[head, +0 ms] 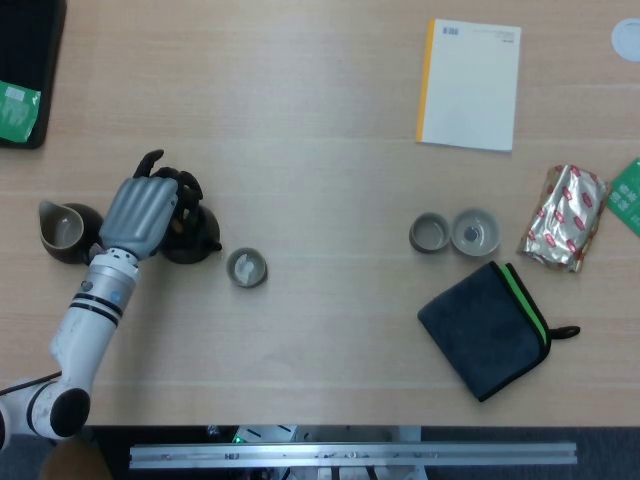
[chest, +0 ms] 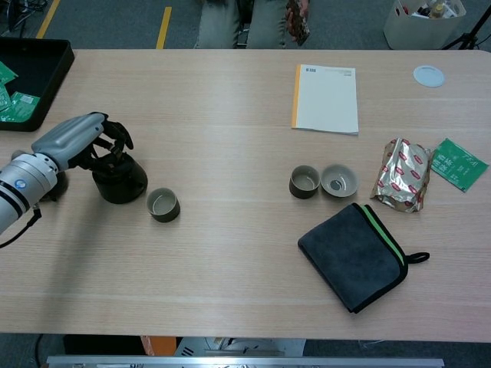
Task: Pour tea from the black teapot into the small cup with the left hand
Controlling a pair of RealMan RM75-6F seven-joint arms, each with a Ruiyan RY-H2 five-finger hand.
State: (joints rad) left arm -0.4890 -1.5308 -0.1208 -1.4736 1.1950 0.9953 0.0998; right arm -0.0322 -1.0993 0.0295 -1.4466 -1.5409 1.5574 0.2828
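Wooden table — left hand apparently gripping black teapot.

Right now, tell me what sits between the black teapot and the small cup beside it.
Nothing: only bare table separates the black teapot from the small cup, clearest in the chest view.

My left robot hand over black teapot, fingers curled on its top; teapot upright on table. Small cup just right of teapot, apart from it. Pitcher left of my wrist. Two more cups touching, mid-right. Dark cloth below them. Foil packet at right, notebook far side.
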